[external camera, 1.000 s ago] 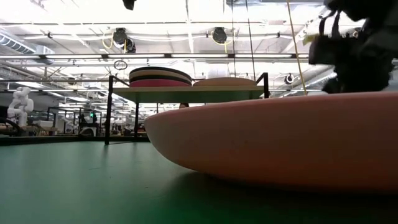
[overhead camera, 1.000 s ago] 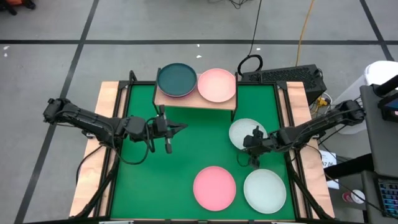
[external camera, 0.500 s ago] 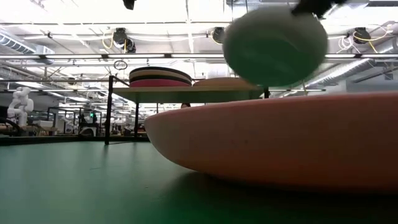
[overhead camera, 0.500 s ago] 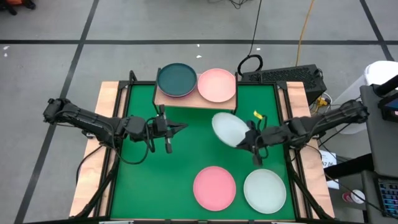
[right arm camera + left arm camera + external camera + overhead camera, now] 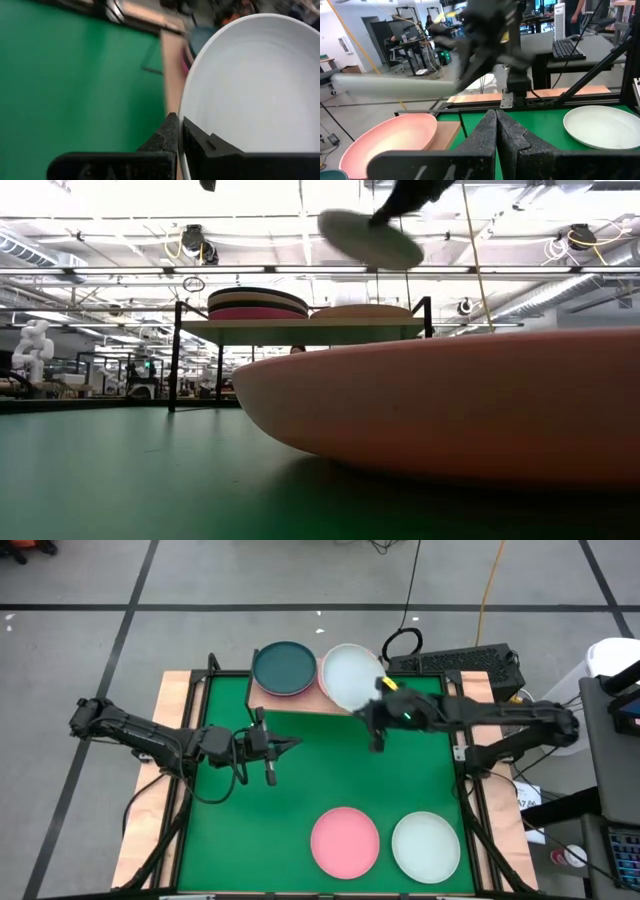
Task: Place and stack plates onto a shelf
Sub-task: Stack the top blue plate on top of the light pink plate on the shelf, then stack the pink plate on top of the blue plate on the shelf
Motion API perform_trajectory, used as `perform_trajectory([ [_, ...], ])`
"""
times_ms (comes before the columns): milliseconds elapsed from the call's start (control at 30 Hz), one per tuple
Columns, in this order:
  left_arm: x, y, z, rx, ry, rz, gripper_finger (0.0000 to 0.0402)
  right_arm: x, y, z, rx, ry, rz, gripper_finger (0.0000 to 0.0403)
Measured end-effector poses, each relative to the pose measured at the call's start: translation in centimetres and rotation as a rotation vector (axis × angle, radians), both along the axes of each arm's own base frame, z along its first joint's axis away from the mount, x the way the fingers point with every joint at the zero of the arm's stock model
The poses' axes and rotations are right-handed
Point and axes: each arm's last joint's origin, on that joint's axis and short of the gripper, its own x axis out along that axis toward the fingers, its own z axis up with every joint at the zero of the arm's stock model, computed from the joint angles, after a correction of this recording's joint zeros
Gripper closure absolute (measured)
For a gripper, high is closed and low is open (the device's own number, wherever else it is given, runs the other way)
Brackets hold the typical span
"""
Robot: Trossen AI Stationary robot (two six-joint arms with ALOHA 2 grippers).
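Two plates wait on the near tabletop [image 5: 230,830]: a pink plate [image 5: 345,841] and, just right of it, a pale mint-white plate [image 5: 426,846]. On the shelf [image 5: 262,700] at the far edge, a stack topped by a dark teal plate [image 5: 284,665] fills the left half. The right half holds a pink plate, mostly hidden in the high view beneath the plate I carry; the low view shows it as a salmon-toned plate [image 5: 362,311] lying on the board.

My right tool [image 5: 378,708] is clenched on the rim of a mint-white plate [image 5: 350,675], the plate's edge pinched between the fingers [image 5: 167,131]. The carried plate hangs above the right half of the shelf, raised and tilted, apart from the plate below it.

Controlling relation: the carried plate extends from my right tool toward the far left, and the target plate lies directly beneath it. In my judgement, the next move calls for levelling the plate, centring it over the one below, lowering, then releasing. Risk: lowered while tilted, its low edge could strike first and slide.

My left tool [image 5: 268,747] waits over the left of the tabletop, near of the shelf, its fingers [image 5: 485,135] pressed together on nothing. My right arm is the nearer one for this placement.
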Motion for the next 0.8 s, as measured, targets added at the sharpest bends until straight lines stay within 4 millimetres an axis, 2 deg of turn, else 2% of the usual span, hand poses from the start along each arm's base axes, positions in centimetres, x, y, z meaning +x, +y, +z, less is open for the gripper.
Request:
perform_trajectory([
  [167,0.0,0.0,0.0,0.004,0.003,0.0,0.04,2.0,-4.3,-2.0,0.004,0.104,-0.034,0.0403],
  [367,0.0,0.0,0.0,0.006,0.005,0.0,0.04,2.5,-8.5,-4.2,0.049,0.175,-0.09,0.0403],
  [500,0.0,0.0,0.0,0.006,0.005,0.0,0.04,2.8,-9.3,-4.6,0.058,0.169,-0.075,0.0399],
  [800,0.0,0.0,0.0,0.006,0.006,0.0,0.04,2.9,-9.1,-4.6,0.089,0.156,-0.038,0.0358],
])
